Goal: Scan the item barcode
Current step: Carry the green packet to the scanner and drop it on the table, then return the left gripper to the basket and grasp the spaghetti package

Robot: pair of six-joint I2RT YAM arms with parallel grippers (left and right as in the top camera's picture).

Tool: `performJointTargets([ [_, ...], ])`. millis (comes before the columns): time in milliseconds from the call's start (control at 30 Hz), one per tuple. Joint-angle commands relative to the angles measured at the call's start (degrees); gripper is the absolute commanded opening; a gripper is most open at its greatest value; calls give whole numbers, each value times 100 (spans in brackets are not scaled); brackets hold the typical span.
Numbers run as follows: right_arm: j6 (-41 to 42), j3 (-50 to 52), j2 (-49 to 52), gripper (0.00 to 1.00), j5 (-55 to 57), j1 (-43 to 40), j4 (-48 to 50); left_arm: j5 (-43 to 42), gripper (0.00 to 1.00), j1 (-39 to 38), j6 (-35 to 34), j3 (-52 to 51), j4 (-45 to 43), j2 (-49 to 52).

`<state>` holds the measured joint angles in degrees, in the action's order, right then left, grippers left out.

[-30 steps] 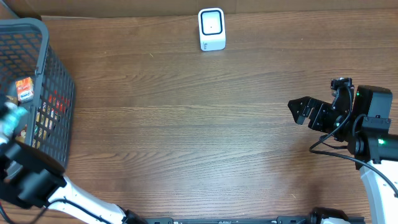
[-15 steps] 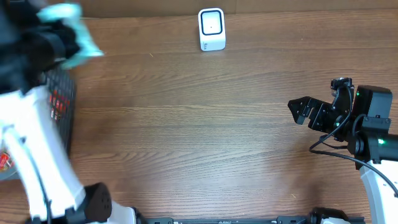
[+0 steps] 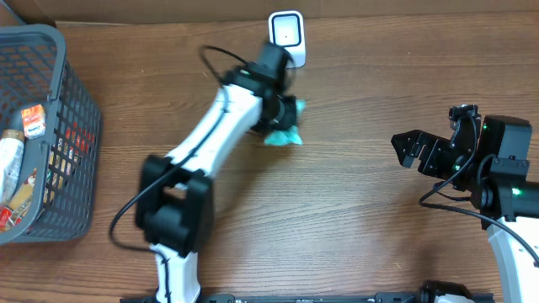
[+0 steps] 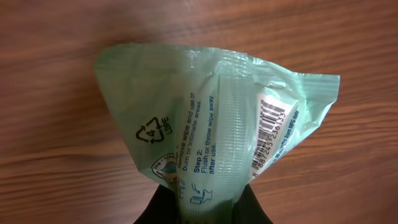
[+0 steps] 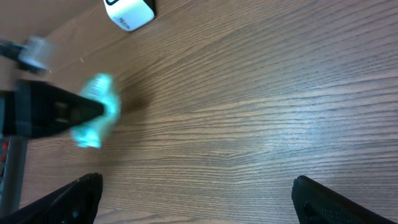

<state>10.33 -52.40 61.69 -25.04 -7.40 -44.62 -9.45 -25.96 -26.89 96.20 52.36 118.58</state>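
- Stretching from its base near the 6 o'clock edge, the left arm is reaching diagonally across the table (image 3: 354, 227) toward 12 o'clock, with its forearm straightened and its wrist ending just short of the scanner (image 3: 286, 39).
- The left gripper (image 3: 282, 114) is pinching a pale green wipes packet (image 3: 282, 133). In the wrist view its dark fingers (image 4: 163, 208) are closing narrowly on the packet's gathered end.
- The packet is hanging over the wood just on the 6 o'clock side of the scanner, near it but not touching it as far as the overhead view shows.
- In the left wrist view the barcode (image 4: 272, 134) is showing on a white label at the packet's right side and is running at a slant.
- The scanner is standing close to the 12 o'clock edge, leaving little room behind it.
- A grey basket (image 3: 80, 126) is sitting at 9 o'clock against the table's edge, well apart from the packet, and is holding several other items.
- Bare wood is lying open from the centre to 3 o'clock and down to 6 o'clock.
- The right arm is resting folded at the 3 o'clock edge, with its gripper (image 3: 408, 150) pointing toward 9 o'clock.
- The right fingers (image 5: 81, 196) are spreading wide and holding nothing.
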Motion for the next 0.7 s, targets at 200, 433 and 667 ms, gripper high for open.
performJointTargets([
  [200,-13,-166,0,100,103,4,13,-256,87,-188,-573,-59,52,481],
  [433,-13,-166,0,100,101,4,13,-15,100,227,42,1366,1150,-146],
  [667,-11,-166,0,100,98,4,9,1244,100,1499,739,3753,2474,-1261],
])
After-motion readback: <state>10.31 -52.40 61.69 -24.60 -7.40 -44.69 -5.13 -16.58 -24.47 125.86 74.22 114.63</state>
